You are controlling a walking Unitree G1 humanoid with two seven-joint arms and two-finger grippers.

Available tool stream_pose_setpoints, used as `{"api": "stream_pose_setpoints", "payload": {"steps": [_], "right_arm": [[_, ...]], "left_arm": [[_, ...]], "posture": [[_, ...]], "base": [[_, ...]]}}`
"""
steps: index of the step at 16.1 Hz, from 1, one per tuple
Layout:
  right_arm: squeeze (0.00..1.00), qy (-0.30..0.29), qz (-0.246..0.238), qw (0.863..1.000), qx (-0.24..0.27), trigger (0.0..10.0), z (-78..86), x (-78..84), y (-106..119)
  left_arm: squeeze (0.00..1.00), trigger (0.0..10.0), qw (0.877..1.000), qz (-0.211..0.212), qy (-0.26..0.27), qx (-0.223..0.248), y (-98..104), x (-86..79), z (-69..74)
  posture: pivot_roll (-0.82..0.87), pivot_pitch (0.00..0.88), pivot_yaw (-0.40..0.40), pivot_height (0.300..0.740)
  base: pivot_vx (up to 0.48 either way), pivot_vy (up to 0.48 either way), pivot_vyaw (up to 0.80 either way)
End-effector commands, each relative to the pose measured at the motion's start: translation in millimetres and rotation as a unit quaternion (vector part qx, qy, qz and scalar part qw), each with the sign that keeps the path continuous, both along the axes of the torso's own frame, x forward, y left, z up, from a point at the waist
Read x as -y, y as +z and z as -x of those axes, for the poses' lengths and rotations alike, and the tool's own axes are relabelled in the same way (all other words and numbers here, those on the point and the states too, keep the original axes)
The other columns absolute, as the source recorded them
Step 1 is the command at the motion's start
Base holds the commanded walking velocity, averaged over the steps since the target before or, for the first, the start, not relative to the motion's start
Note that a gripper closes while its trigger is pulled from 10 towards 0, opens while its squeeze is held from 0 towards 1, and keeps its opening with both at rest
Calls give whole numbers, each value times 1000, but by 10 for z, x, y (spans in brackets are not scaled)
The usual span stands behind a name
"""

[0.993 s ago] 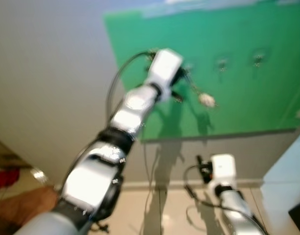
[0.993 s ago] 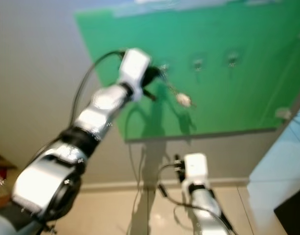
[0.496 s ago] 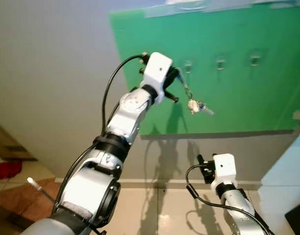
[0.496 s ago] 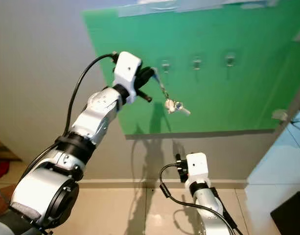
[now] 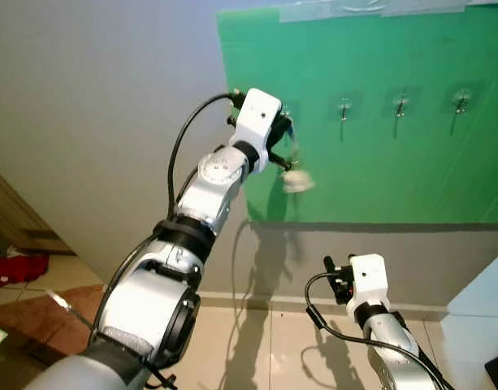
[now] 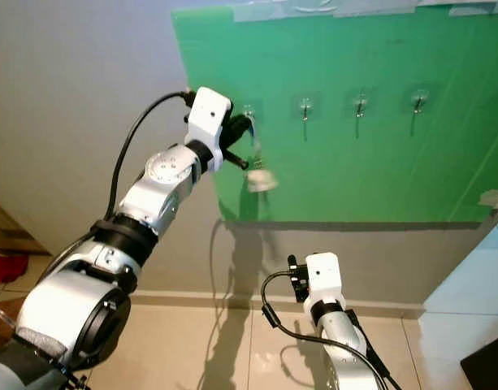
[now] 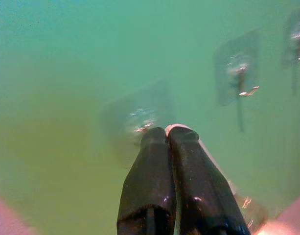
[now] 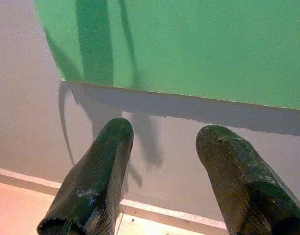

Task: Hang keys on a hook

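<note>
Where the green board (image 5: 378, 162) is fixed to the grey wall, everything below is placed against it.

Green board: a row of small clear hooks is carried across its upper part, with bare wall beneath its lower edge.

Left hand (image 5: 285, 134): it is raised to the board's upper left part, close in front of the leftmost hook (image 7: 142, 122). In the left wrist view its two black fingers (image 7: 150, 171) are seen pressed together, tips just below that hook.

Keys (image 5: 297, 180): they are seen as a pale, blurred bunch dangling just below the left hand, in front of the board's left part. A thin chain seems to run up to the fingers; whether the ring is already over the hook cannot be told.

Other hooks: three more (image 5: 344, 107) are lined up to the right of the leftmost one.

Right hand (image 8: 162, 171): it is held low, under the board's lower edge, its fingers spread well apart with nothing between them, pointed at the wall.

Floor: pale tiles (image 5: 265, 341) are seen below the board.
</note>
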State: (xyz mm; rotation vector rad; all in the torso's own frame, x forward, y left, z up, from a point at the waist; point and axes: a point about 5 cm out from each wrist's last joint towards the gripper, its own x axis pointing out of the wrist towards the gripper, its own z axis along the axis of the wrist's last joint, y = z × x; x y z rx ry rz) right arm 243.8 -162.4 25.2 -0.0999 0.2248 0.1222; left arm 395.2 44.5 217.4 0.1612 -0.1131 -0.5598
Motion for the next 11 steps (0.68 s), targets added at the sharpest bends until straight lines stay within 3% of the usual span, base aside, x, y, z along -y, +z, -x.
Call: {"api": "stream_pose_setpoints", "payload": {"steps": [1,5,11], "right_arm": [[0,7,3,1000,3,10000,21,-31,-4],[0,4,2,1000,2,10000,28,-26,-9],[0,3,2,1000,3,10000,18,-32,-2]], "left_arm": [[0,0,1000,-8,29,6,51,-130,-58],[0,0,998,-16,55,1,61,-268,-125],[0,0,998,-13,54,6,196,-279,-179]], "posture": [[-109,0,122,740],[-107,0,122,740],[-111,0,128,740]], "base": [[0,0,0],[0,0,0],[0,0,0]]}}
